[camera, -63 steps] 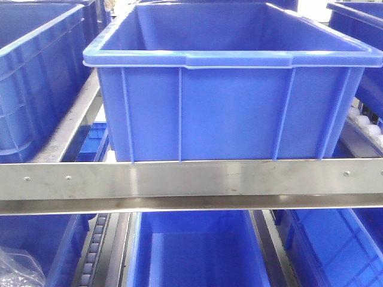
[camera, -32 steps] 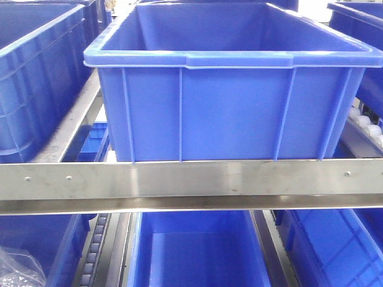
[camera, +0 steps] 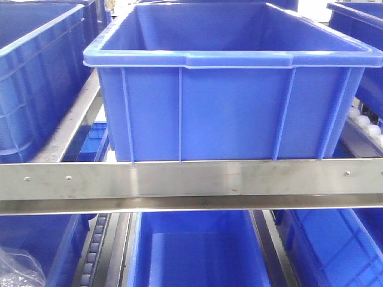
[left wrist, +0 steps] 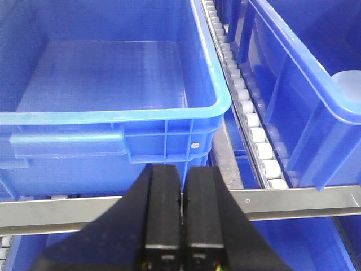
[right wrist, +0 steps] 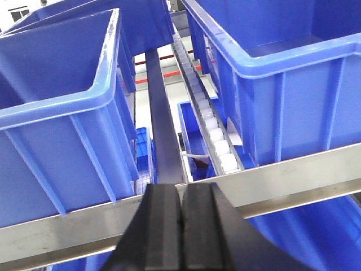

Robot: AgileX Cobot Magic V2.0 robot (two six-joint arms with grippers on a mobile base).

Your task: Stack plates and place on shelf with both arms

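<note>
A pale rounded shape shows in the left wrist view. The shelf is a metal rack whose steel front rail [camera: 191,185] crosses the front view, with blue bins standing on it. My left gripper [left wrist: 181,169] is shut with nothing between its black fingers; it hovers just in front of the rail [left wrist: 293,197], with an empty blue bin [left wrist: 113,84] beyond it. My right gripper [right wrist: 180,189] is also shut and empty. It sits in front of the rail [right wrist: 293,175], in line with the gap between two blue bins.
A large empty blue bin [camera: 227,89] fills the middle of the front view, with more bins to either side and below. White roller tracks [left wrist: 254,130] [right wrist: 217,141] run between bins. The pale rounded shape lies in the right bin; I cannot tell what it is.
</note>
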